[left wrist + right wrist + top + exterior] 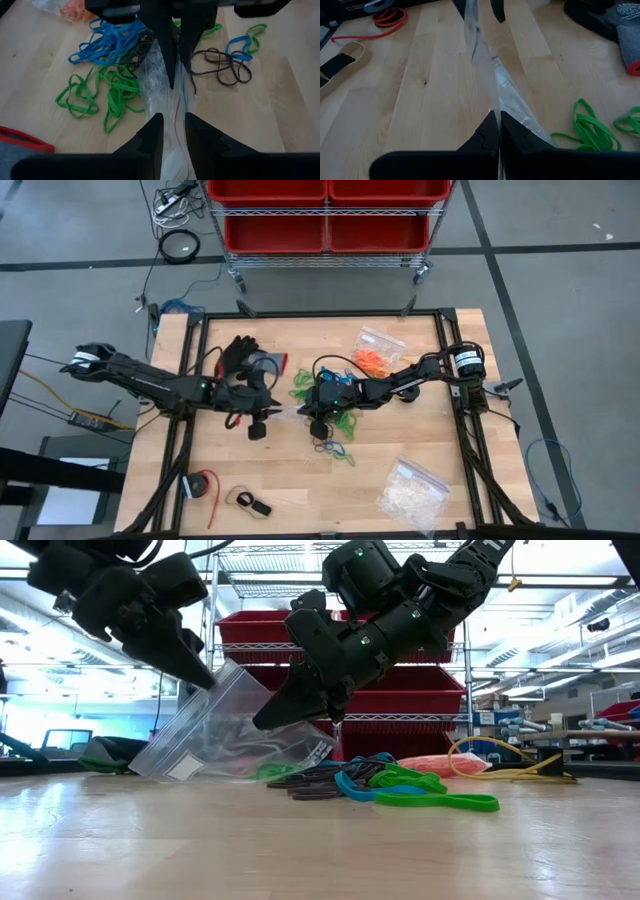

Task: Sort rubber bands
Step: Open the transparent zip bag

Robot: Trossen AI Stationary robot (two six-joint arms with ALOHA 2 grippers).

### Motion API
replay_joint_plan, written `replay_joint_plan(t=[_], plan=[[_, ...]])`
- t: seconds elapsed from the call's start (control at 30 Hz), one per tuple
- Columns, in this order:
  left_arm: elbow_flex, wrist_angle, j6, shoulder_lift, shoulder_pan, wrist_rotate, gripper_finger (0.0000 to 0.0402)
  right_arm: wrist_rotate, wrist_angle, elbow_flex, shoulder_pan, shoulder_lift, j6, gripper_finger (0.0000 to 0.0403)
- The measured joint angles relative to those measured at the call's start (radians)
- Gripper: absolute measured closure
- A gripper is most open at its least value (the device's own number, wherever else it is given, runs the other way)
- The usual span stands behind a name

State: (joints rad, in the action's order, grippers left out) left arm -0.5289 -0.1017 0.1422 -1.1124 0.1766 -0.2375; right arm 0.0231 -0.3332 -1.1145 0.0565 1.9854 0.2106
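Observation:
A clear plastic bag (225, 730) is between my two grippers over the middle of the table. My left gripper (262, 418) is part open around its left end and my right gripper (315, 418) is shut on its right end. The rubber bands lie loose on the wood under and around my right gripper: blue ones (107, 40), green ones (100, 92) and dark ones (220, 65). The low view shows them as a flat pile (390, 788). My left gripper has the bag's gathered film (175, 120) between its two fingers, slanting down from the table's left. The bag runs from there across to the other gripper. My right gripper pinches the bag's opposite end (502, 102) between its shut fingertips, slanting down from the table's right. The film runs away from the fingers as a narrow, crumpled strip toward my left gripper.
A black glove (240, 355) lies behind my left gripper. A bag of orange bands (378, 352) is at the far right, and a bag of whitish pieces (412, 490) at the near right. A red loop (203, 485) and a strap (250, 502) lie near left. A cart of red bins (325, 215) stands beyond the table.

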Motion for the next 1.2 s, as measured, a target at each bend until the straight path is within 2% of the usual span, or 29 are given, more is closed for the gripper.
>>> replay_joint_plan(t=[0.23, 0.77, 1.2], plan=[[0.0, 0.021, -0.001, -0.046, 0.0, 0.0, 0.0314, 0.0, 0.0, 0.0, 0.0, 0.0, 0.0, 0.0403], [0.0, 0.031, -0.008, -0.049, 0.0, -0.027, 0.0314, -0.007, -0.001, 0.0, 0.0, 0.0, -0.001, 0.0403], [0.0, 0.144, -0.007, -0.188, 0.0, 0.036, 0.0314, -0.008, -0.006, 0.0, 0.0, 0.0, -0.011, 0.0403]])
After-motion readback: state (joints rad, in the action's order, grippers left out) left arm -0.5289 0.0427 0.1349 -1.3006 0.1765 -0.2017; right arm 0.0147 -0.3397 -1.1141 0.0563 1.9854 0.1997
